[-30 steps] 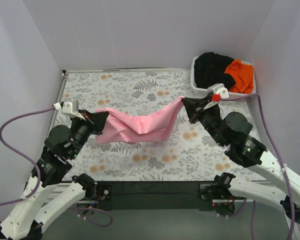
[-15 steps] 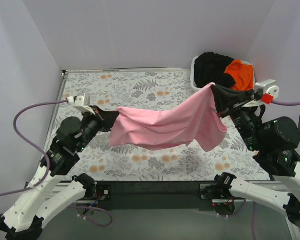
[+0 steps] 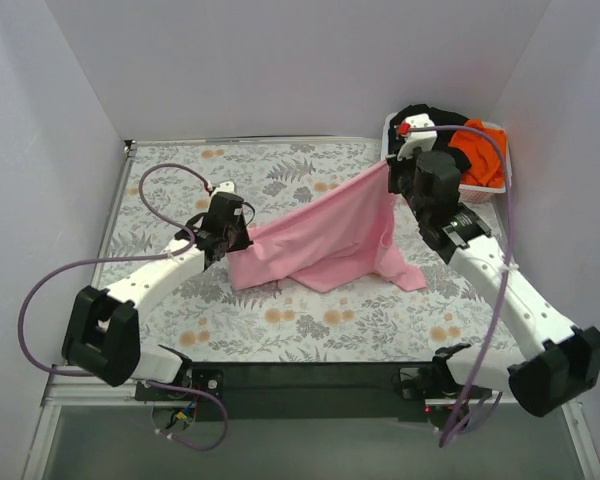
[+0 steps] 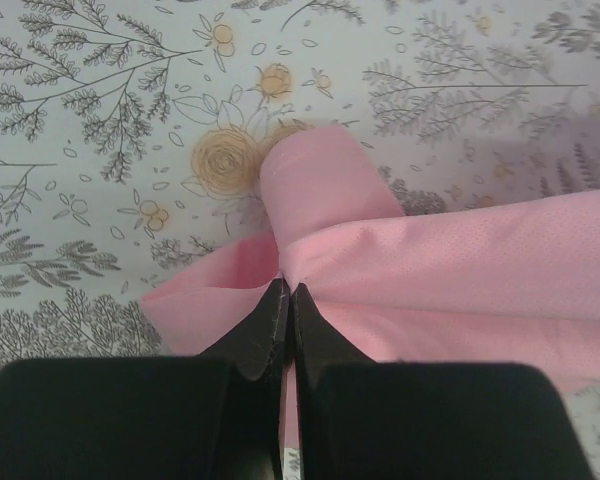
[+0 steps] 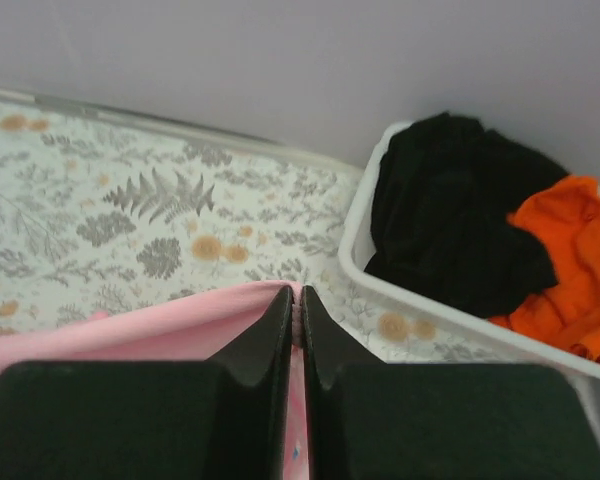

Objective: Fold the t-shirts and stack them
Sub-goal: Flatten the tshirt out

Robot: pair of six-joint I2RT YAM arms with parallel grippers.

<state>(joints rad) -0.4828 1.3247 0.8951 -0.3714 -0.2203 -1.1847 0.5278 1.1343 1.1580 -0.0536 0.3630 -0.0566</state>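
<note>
The light pink t-shirt (image 3: 330, 235) hangs stretched between both arms over the flowered table, its lower edge resting on the cloth. My left gripper (image 3: 242, 238) is shut on its left end; in the left wrist view the pink t-shirt (image 4: 440, 270) bunches at the left gripper (image 4: 286, 290). My right gripper (image 3: 388, 170) is shut on the raised right corner, and the right wrist view shows pink t-shirt (image 5: 160, 325) cloth pinched in the right gripper (image 5: 297, 293). A black t-shirt (image 3: 425, 135) and an orange t-shirt (image 3: 483, 150) lie in the basket.
The white lattice basket (image 3: 392, 172) stands at the table's back right corner, its rim (image 5: 355, 240) close to my right gripper. White walls enclose the table on three sides. Purple cables loop beside both arms.
Both arms have reached forward over the table. The right gripper carried its pink corner down and back toward the basket; the left gripper moved inward and down. The shirt now drapes onto the table.
</note>
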